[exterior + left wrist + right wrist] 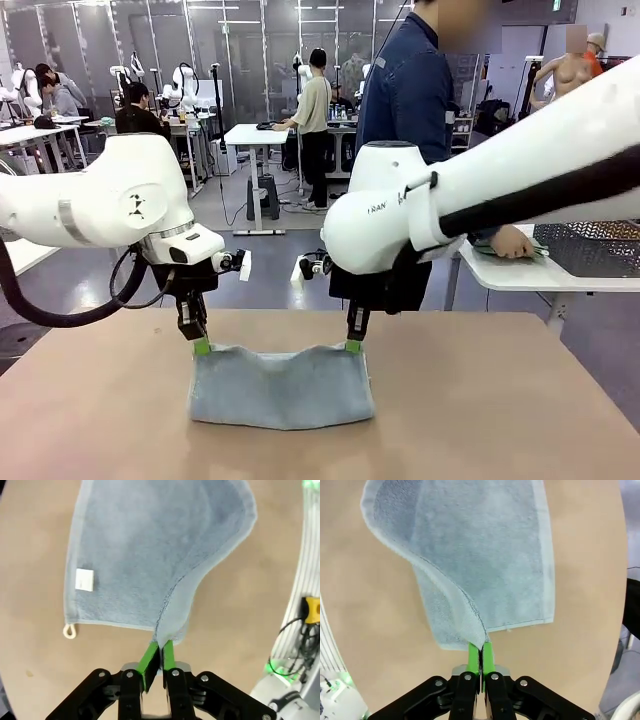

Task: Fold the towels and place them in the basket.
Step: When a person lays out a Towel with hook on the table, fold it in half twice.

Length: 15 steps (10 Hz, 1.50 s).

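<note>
A pale blue-grey towel (282, 387) lies on the brown table, its near edge lifted at both corners. My left gripper (202, 346) is shut on the left near corner, and my right gripper (353, 346) is shut on the right near corner. In the left wrist view the green pads of my left gripper (156, 656) pinch the towel (150, 550), which shows a white label and a small loop. In the right wrist view my right gripper (480, 656) pinches a raised fold of the towel (480, 555). A dark mesh basket (590, 248) stands on the white side table at right.
A person in a dark blue shirt (410, 90) stands beyond the table, one hand (515, 243) on a greenish cloth on the white side table (520, 272). Bare brown tabletop (100, 420) surrounds the towel on all sides.
</note>
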Each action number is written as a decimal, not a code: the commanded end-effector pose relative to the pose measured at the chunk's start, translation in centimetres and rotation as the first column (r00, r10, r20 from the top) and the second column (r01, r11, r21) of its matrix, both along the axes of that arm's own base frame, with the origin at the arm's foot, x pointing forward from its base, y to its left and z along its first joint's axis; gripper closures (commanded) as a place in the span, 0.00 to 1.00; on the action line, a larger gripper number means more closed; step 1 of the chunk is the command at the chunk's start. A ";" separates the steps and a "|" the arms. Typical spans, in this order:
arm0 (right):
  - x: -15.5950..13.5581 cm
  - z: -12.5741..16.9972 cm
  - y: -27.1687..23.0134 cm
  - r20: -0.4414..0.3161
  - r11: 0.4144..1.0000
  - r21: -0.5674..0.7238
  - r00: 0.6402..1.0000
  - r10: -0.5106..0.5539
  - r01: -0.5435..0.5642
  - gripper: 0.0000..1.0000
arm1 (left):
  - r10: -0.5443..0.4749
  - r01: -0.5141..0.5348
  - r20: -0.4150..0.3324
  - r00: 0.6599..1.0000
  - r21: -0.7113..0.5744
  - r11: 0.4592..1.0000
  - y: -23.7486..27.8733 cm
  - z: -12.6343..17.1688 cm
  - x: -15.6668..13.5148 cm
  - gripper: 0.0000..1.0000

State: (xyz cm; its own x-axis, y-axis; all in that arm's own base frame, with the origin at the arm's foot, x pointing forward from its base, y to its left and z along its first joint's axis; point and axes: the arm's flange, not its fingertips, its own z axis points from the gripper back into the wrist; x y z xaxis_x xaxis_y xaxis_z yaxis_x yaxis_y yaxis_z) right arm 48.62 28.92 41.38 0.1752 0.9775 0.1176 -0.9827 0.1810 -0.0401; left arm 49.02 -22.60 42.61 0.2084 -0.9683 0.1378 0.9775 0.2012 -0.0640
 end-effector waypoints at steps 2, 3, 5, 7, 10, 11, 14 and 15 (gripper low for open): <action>4.1 -1.1 0.1 -0.039 0.999 -0.019 0.999 -0.028 0.027 1.00 | 0.050 -0.051 -0.023 0.998 -0.019 0.999 0.2 -0.7 2.9 1.00; 4.8 -1.6 -0.1 -0.056 0.999 -0.028 0.998 -0.031 0.030 1.00 | 0.063 -0.062 -0.020 0.998 0.017 0.998 0.4 -1.2 3.6 1.00; 5.4 -2.4 -0.3 -0.063 0.998 -0.055 0.997 -0.038 0.035 1.00 | 0.066 -0.065 -0.030 0.997 0.019 0.998 0.5 -2.0 4.3 1.00; 4.8 -2.3 -0.2 -0.057 0.998 -0.061 0.998 -0.020 0.017 1.00 | -0.003 0.004 -0.044 0.999 0.030 1.000 0.1 -2.2 3.9 1.00; 5.1 -2.9 -0.7 -0.062 0.999 -0.033 0.998 -0.022 0.020 1.00 | 0.044 -0.044 -0.033 0.998 0.000 0.999 0.7 -2.5 3.7 1.00; 5.1 -2.9 -0.7 -0.062 0.999 -0.033 0.998 -0.022 0.020 1.00 | 0.044 -0.044 -0.033 0.998 0.000 0.999 0.7 -2.5 3.7 1.00; 5.7 -3.2 -0.4 0.037 0.989 0.034 0.989 0.140 -0.141 0.96 | -0.084 0.084 0.091 0.992 0.001 0.996 0.5 -2.5 4.5 0.93; 6.1 -4.1 -0.3 0.045 0.989 0.029 0.989 0.140 -0.142 0.96 | -0.104 0.104 0.116 0.988 -0.002 0.995 0.4 -2.9 4.8 0.93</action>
State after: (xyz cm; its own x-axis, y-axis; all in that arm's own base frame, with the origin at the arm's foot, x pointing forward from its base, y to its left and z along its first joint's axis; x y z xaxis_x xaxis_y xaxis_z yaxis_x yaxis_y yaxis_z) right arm 54.36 29.21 38.68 0.0871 0.9885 0.1240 -0.9938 0.0949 -0.0583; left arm 53.35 -22.45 40.47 0.1352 -0.9794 0.1502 0.9908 0.1353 -0.0098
